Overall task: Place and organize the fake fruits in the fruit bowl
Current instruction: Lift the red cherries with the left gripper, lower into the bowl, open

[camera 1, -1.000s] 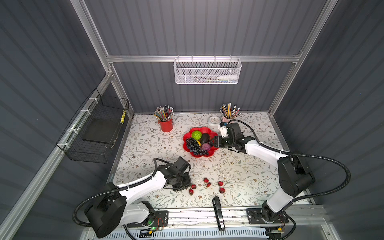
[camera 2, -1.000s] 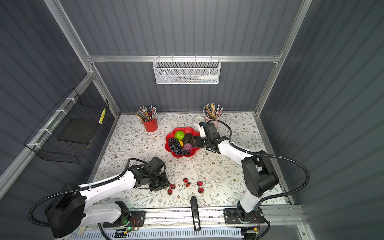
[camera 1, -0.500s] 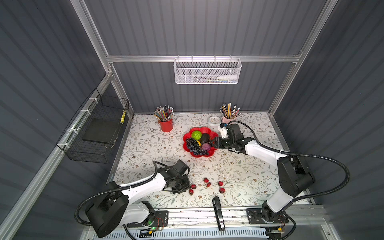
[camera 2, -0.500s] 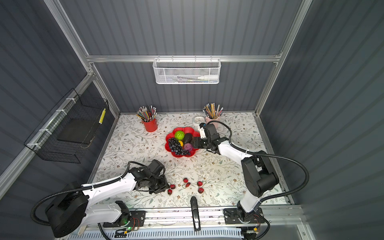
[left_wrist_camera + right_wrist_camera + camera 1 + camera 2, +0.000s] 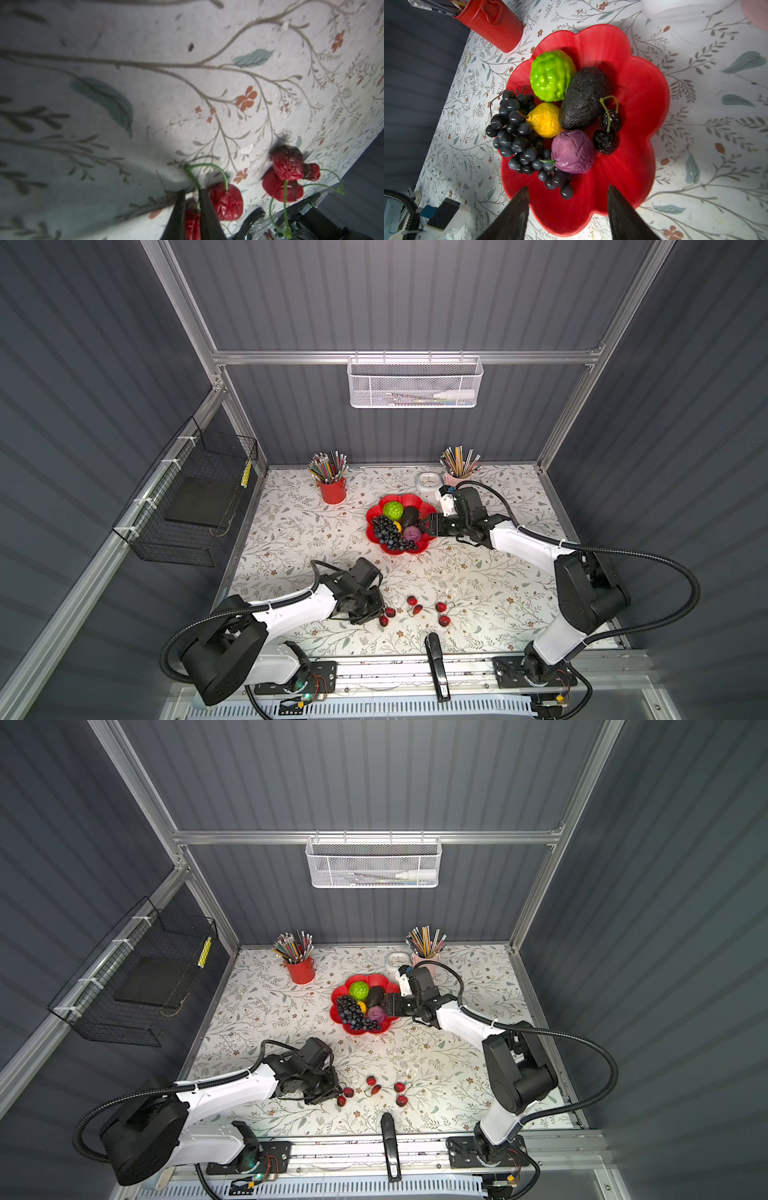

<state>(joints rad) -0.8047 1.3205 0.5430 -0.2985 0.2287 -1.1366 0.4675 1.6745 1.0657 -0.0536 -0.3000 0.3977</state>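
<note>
Item 1. Glossy red flower-shaped fruit bowl (image 5: 639, 87) with a scalloped petal rim, standing mid-table on the floral-patterned tabletop (image 5: 291, 531). We count inside it: a bumpy lime-green plastic ball (image 5: 551, 75), a dark pebbled avocado (image 5: 584, 97), a wrinkled yellow pear (image 5: 545, 120), a purple round fruit (image 5: 573, 151), a dark grape bunch (image 5: 517, 133) hanging partly over the rim, and a pair of black stemmed cherries (image 5: 607, 133).

Item 2. Red stemmed cherries, loose on the table near its front edge, well apart from the bowl. The wrist view shows one pair (image 5: 225, 201) at the left gripper and a further clutch (image 5: 287, 166) just beyond.

Item 3. Left gripper (image 5: 192, 209), low at the table. We see its dark fingers (image 5: 178, 214) drawn nearly together around the thin green stem of the nearest pair, with one cherry showing between them; we read this as a pinch on that pair.

Item 4. Right gripper (image 5: 566, 199), hovering over the bowl's rim, fingers spread, holding nothing.

Handling note. We judge the cherries very light, their skins wrinkled and probably soft foam, their stems thin and springy. A hold on the stem close to the fruit seems best: the second cherry will dangle and swing, and the wire may slip through smooth pads. The open red floor beside the black cherries looks to us the natural spot.
</note>
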